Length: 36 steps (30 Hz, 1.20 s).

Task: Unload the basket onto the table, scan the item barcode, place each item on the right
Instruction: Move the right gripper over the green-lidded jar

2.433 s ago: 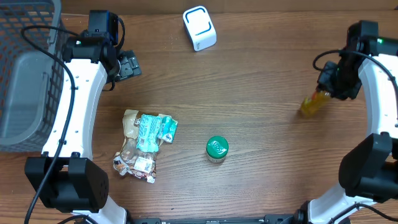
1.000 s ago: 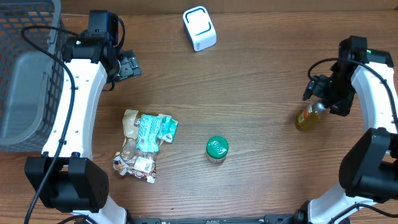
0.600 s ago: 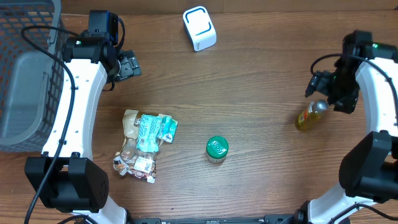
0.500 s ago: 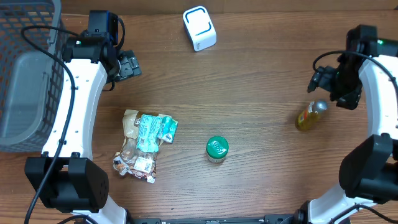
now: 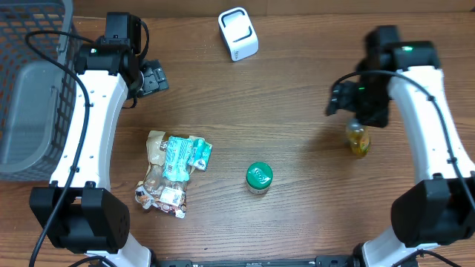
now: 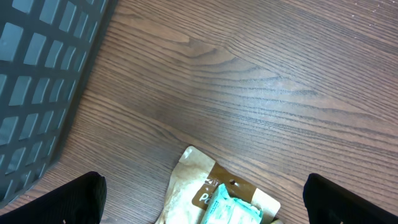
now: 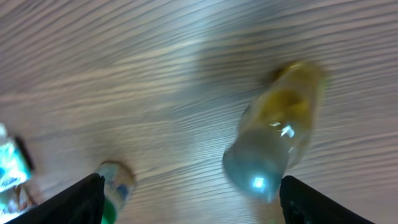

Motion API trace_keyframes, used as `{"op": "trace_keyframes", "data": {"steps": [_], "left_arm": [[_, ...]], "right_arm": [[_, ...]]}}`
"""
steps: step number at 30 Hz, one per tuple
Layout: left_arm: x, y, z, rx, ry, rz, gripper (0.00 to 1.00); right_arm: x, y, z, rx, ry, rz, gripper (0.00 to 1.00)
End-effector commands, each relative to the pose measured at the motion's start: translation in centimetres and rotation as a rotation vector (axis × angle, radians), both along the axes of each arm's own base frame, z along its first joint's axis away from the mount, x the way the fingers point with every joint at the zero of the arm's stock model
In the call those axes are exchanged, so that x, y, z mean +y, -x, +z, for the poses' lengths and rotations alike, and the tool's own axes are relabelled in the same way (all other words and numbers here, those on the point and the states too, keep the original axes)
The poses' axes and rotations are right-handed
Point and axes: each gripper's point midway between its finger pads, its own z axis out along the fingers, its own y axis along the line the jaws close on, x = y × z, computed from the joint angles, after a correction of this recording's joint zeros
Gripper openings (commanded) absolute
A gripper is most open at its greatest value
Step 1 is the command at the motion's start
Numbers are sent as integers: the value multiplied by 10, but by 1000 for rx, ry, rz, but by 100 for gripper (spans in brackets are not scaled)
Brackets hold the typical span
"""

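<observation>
Though fingers (image 7: 84, 198) wide, bottle (image 5: 358, 139) amid bare wood (image 5: 297, 81)

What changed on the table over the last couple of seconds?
The right gripper let go of the yellow bottle, leaving it on the table slightly further left, then swung left with open jaws. The left gripper, snack pouch, green-lidded jar and white scanner stayed put.

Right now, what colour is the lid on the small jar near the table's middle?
The lid is green, seen best in the overhead view.
</observation>
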Motion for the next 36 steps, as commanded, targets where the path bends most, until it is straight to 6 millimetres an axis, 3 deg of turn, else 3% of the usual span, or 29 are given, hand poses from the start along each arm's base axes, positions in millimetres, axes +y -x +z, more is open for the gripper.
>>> {"op": "trace_keyframes", "data": {"steps": [1, 6, 14, 30, 36], "left_arm": [[0, 0, 8, -18, -1, -14, 100], [0, 0, 8, -18, -1, -14, 99], [0, 0, 8, -18, -1, -14, 100], [0, 0, 8, -18, -1, -14, 100], [0, 0, 8, -18, -1, -14, 100]], "right_arm": [[36, 2, 18, -52, -28, 8, 88], [84, 17, 16, -40, -36, 78, 89], [125, 46, 1, 14, -22, 122, 92], [160, 65, -9, 22, -11, 168, 97], [172, 85, -31, 36, 45, 177, 98]]}}
